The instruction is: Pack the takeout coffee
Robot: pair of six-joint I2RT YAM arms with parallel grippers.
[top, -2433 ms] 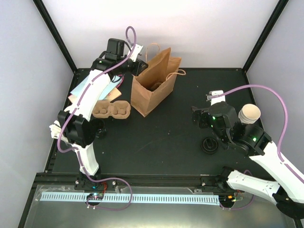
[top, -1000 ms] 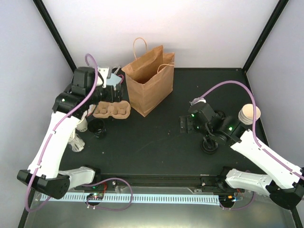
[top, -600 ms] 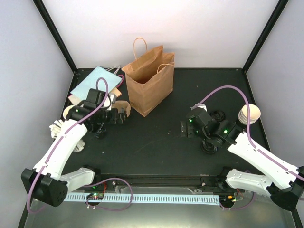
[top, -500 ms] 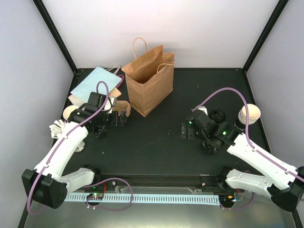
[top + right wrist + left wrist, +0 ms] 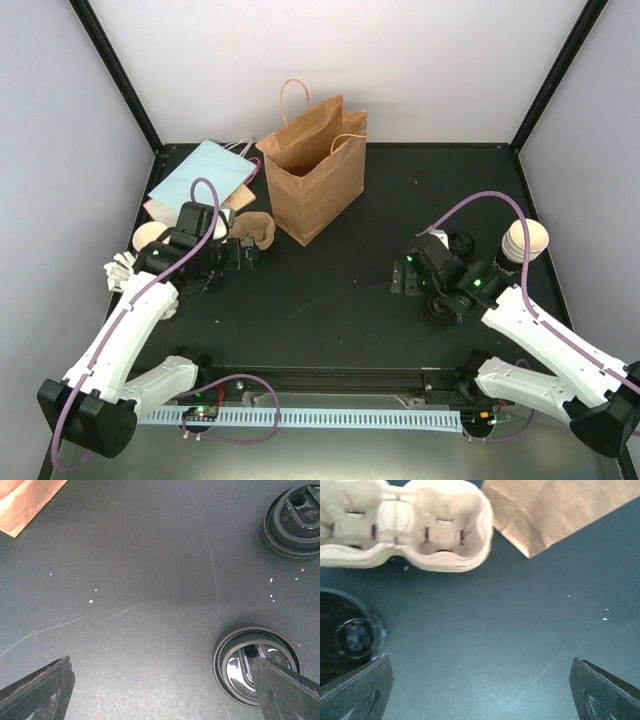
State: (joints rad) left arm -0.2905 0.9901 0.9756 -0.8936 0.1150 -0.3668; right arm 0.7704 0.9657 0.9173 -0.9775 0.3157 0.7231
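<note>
Top external view: brown bag (image 5: 320, 190) stands upright on the desk (image 5: 340, 310).
Left fingers (image 5: 360, 695), right fingers (image 5: 40, 692) spread wide, holding nothing.

Looks matt and finely scratched on the dark desk (image 5: 150, 580). Shines glossy on the black plastic lids (image 5: 257, 666); reads as creased brown paper on the bag (image 5: 320, 185), rough moulded pulp on the carrier (image 5: 440, 525).
</note>
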